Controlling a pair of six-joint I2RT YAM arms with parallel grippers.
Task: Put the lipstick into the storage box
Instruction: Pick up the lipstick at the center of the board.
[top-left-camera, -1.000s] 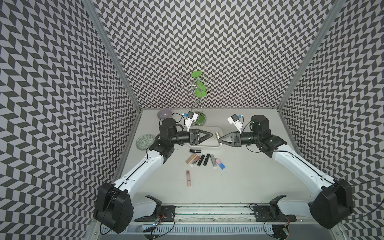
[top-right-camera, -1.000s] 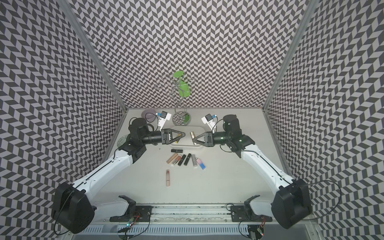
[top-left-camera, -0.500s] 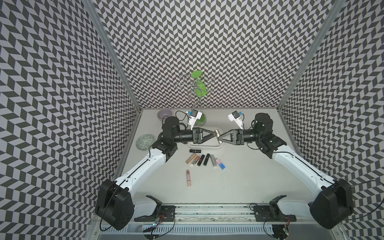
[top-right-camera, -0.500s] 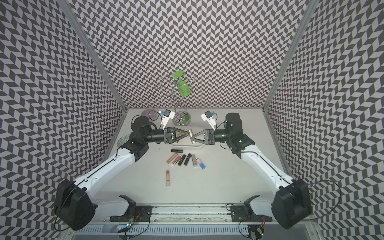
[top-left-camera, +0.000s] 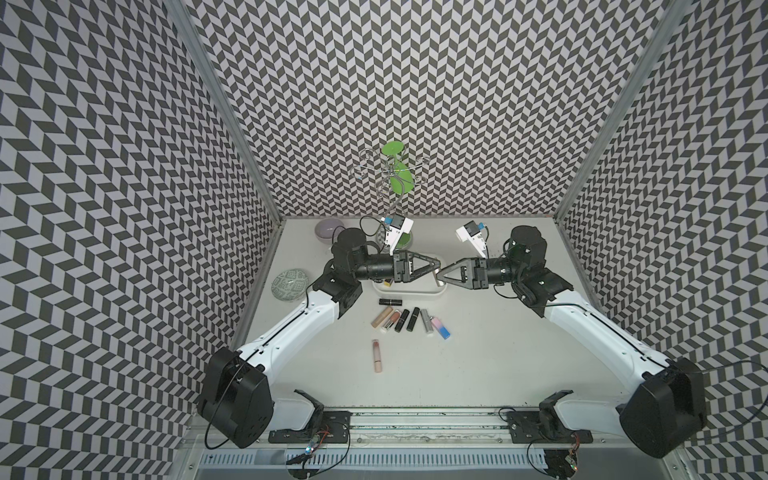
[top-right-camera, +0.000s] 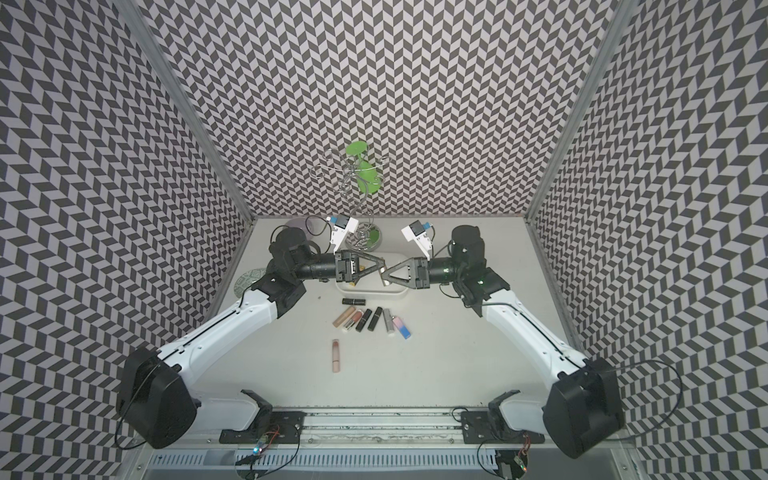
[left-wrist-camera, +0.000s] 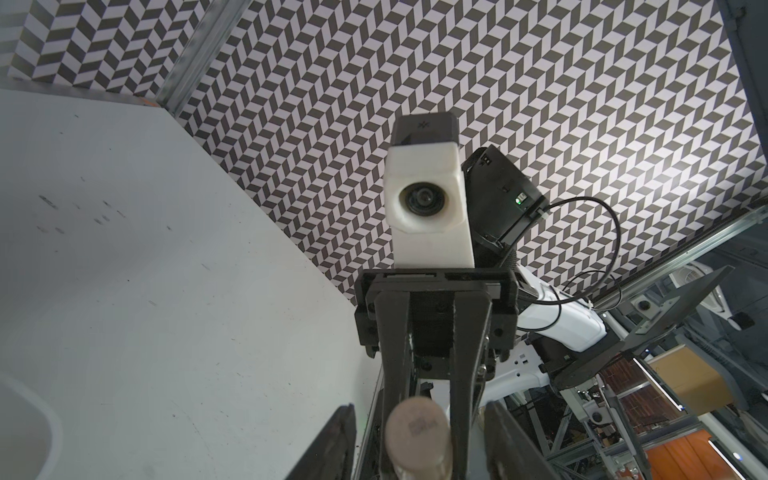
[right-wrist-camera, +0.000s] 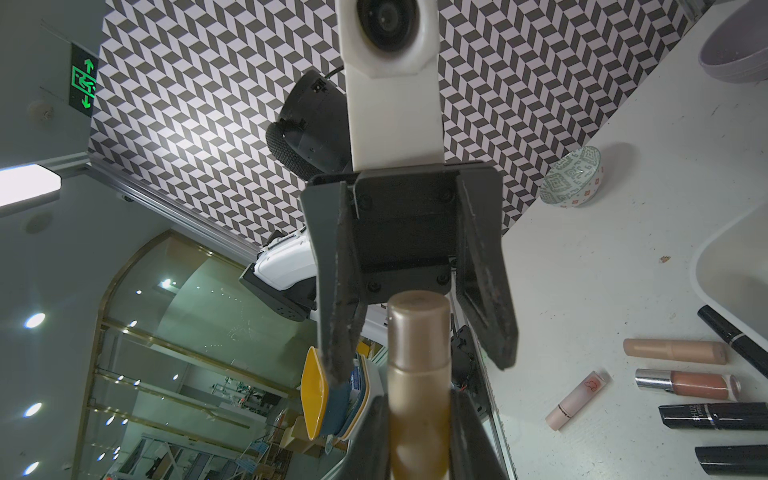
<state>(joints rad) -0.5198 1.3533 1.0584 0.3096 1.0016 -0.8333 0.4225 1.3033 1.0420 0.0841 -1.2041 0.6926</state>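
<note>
**A:** What shows in a top view?
**B:** Left fingers (top-left-camera: 430, 259) and right fingers (top-left-camera: 453, 285) meet tip to tip above the one storage box (top-left-camera: 415, 292). Eight loose lipsticks (top-left-camera: 402, 320) lie on the bench (top-left-camera: 498, 353), on the arm-base side of the fingers.
**A:** Left wrist?
**B:** One lipstick (left-wrist-camera: 417, 432) is pinched by the right fingers. The left ones flank its end, with gaps showing.
**A:** Right wrist?
**B:** Same. It is probably light, stiff and slick, so clamp across the free cap end.

Can't see most of the storage box (top-left-camera: 419, 291) from above. Only cropped, blurry looks at the lipstick (right-wrist-camera: 419, 374) in both wrist views.
</note>
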